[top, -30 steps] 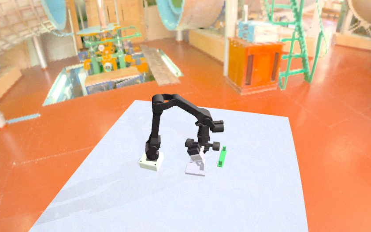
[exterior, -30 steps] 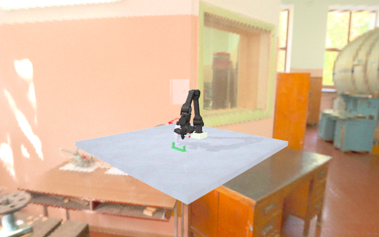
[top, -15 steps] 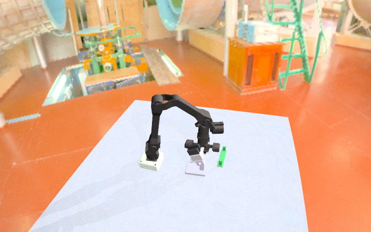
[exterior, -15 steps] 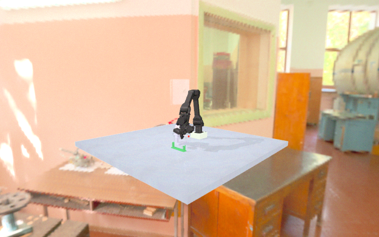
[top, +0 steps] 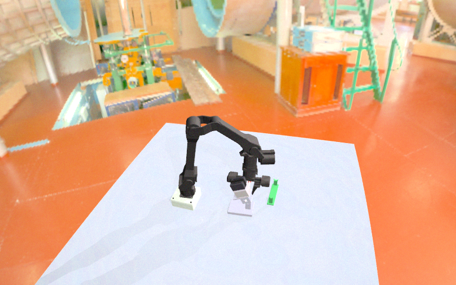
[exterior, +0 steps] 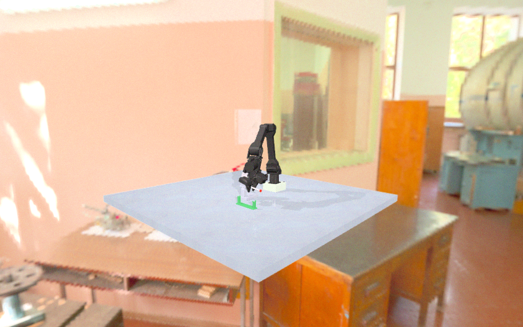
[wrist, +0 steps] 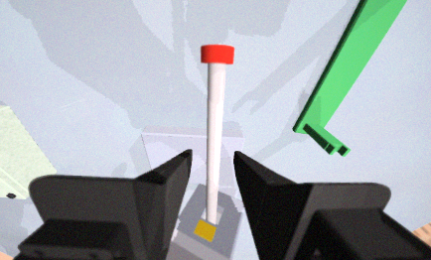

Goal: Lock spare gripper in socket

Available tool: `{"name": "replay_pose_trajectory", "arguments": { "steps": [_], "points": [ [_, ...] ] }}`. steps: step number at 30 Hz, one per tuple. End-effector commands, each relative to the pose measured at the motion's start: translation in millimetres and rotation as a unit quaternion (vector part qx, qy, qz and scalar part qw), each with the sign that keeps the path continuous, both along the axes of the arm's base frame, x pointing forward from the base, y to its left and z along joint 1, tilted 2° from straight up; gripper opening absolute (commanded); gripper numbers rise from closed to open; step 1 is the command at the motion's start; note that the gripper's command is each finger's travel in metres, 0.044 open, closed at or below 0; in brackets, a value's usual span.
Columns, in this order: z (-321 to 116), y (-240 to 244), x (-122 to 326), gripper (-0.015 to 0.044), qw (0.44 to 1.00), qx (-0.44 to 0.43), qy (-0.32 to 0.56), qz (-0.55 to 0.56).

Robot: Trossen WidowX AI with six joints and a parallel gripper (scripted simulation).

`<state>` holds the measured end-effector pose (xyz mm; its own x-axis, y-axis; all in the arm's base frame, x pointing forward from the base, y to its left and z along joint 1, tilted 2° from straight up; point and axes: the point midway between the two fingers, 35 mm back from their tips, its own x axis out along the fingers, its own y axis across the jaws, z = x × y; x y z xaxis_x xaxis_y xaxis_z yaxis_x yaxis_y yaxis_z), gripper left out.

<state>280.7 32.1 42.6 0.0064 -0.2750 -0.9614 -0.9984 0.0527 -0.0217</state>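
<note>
Counter (top: 293,247) (exterior: 255,244) (wrist: 84,119), one, pale blue, beneath the hand. 
Arm (top: 235,133) (exterior: 271,150), one, black, bent down to the hand. 
Hand (top: 254,190) (exterior: 250,189) (wrist: 213,155), one, partly open, fingers apart, gripping nothing. 
Mount (top: 240,209) (wrist: 184,144), one, pale lilac base, below the hand. 
Rack (top: 273,194) (exterior: 246,204) (wrist: 350,69), one, green, two uprights, near the hand, on the counter. 
Pin (exterior: 256,189) (wrist: 214,124), one, white, red cap, running through the gap between the fingers in the wrist view; its far end meets a grey block (wrist: 228,203) bearing a yellow patch (wrist: 205,230).
</note>
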Motion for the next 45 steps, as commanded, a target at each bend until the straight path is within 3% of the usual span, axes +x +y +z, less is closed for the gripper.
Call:
{"name": "replay_pose_trajectory", "arguments": {
  "steps": [1,45],
  "points": [
    [0.0,0.1,0.0,0.0200,1.000,0.000,0.000,0.000],
    [75.5,59.8,1.0,0.0200,1.000,-0.007,0.001,0.007]
  ]
}}
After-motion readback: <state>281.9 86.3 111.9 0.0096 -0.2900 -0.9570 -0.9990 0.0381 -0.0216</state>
